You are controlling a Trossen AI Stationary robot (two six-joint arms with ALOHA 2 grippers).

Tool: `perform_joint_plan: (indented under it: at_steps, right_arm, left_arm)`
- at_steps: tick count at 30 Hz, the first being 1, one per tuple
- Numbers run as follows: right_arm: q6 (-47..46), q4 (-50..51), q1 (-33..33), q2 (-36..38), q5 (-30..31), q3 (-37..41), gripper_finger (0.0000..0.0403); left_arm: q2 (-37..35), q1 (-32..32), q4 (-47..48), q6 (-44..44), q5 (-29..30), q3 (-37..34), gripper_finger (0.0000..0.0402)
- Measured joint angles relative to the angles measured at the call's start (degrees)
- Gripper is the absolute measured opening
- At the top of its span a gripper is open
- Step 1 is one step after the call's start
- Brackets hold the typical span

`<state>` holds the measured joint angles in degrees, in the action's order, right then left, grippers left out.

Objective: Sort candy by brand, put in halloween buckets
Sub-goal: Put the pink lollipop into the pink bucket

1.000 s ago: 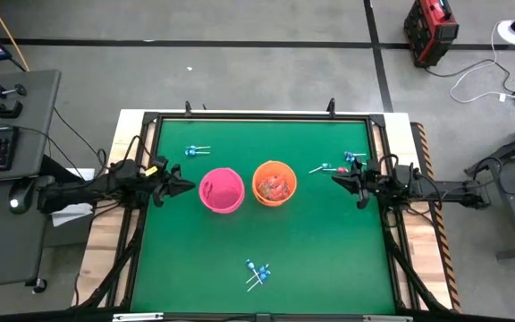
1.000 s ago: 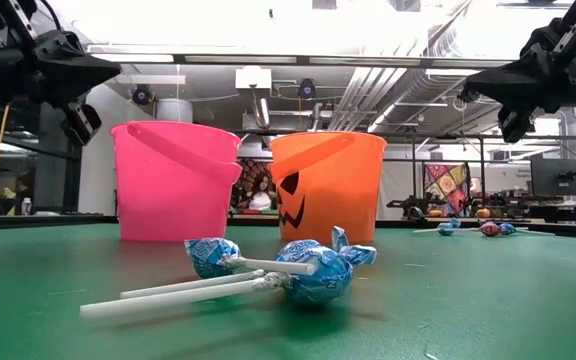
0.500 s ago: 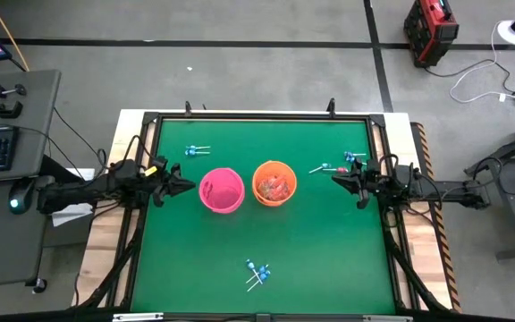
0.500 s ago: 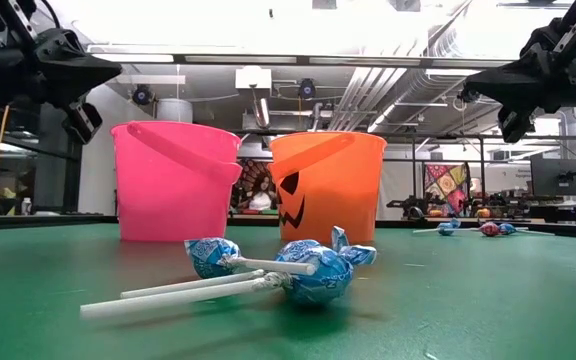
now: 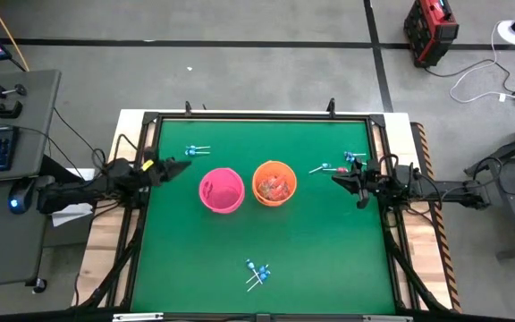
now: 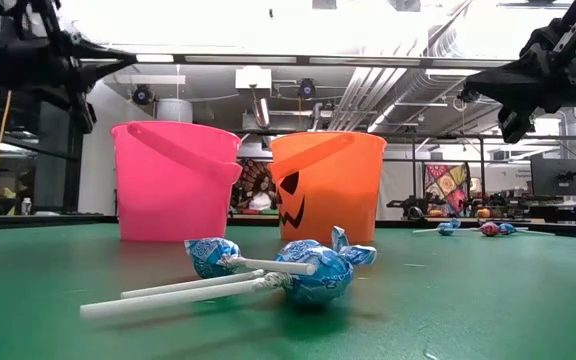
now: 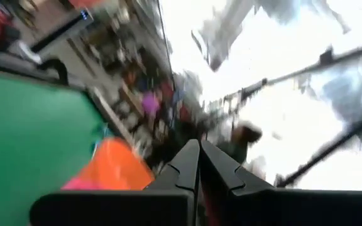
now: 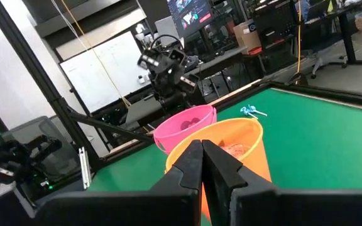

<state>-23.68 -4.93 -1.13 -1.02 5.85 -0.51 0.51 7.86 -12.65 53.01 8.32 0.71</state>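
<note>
Here, two plastic pails stand side by side at the middle of the green table (image 5: 329,259), both arms empty.
From above, the bright pink round plastic bucket (image 5: 221,190) sits just at nine o'clock of the orange round plastic bucket (image 5: 274,182), which holds red-and-clear wrapped candy pieces (image 5: 276,186) and shows a dark jack-o'-lantern face in the low view. The left gripper (image 5: 186,167) hangs at nine o'clock of the pink bucket, its fingers pressed together on nothing. The right gripper (image 5: 336,177) hangs at three o'clock of the orange bucket, fingers likewise closed and empty. Blue-headed lollipops on thin white sticks lie in three groups: a pair (image 5: 196,150) near eleven o'clock, a few (image 5: 342,162) near two o'clock, and a cluster (image 5: 257,273) at six o'clock.
</note>
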Motion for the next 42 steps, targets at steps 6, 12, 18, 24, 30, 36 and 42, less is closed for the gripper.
perform_joint_plan:
  at_steps: [6, 12, 18, 24, 30, 36, 42]
  right_arm:
    - [-13.2, -2.5, 0.0, 0.0, 2.0, 0.0, 0.0]
    - [-23.1, -7.7, 0.0, 0.0, 12.6, 0.0, 0.0]
    - [-24.1, -8.1, 0.0, 0.0, 13.6, 0.0, 0.0]
    - [-23.9, -8.1, 0.0, 0.0, 13.6, 0.0, 0.0]
    - [-23.9, -8.1, 0.0, 0.0, 13.6, 0.0, 0.0]
    - [-19.5, -17.3, 0.0, -1.6, 13.0, -1.0, 0.0]
    - [-6.4, -15.0, 0.0, -12.5, 11.8, -14.4, 0.0]
  left_arm:
    - [0.0, 0.0, -1.9, -1.8, 13.5, 0.0, 0.0002]
    - [0.1, 0.0, -1.3, -2.1, 13.5, 0.0, 0.0002]
    - [0.1, 0.0, -0.5, -2.6, 9.4, 0.0, 0.0002]
    - [0.1, 0.0, -0.4, -3.7, 5.6, 0.0, 0.0002]
    - [0.1, 0.0, -0.4, -3.7, 4.6, 0.0, 0.0002]
    - [0.1, 0.0, -0.3, -3.7, 2.7, 0.0, 0.0002]
    - [0.1, 0.0, 1.6, -3.7, 2.5, 0.0, 0.0002]
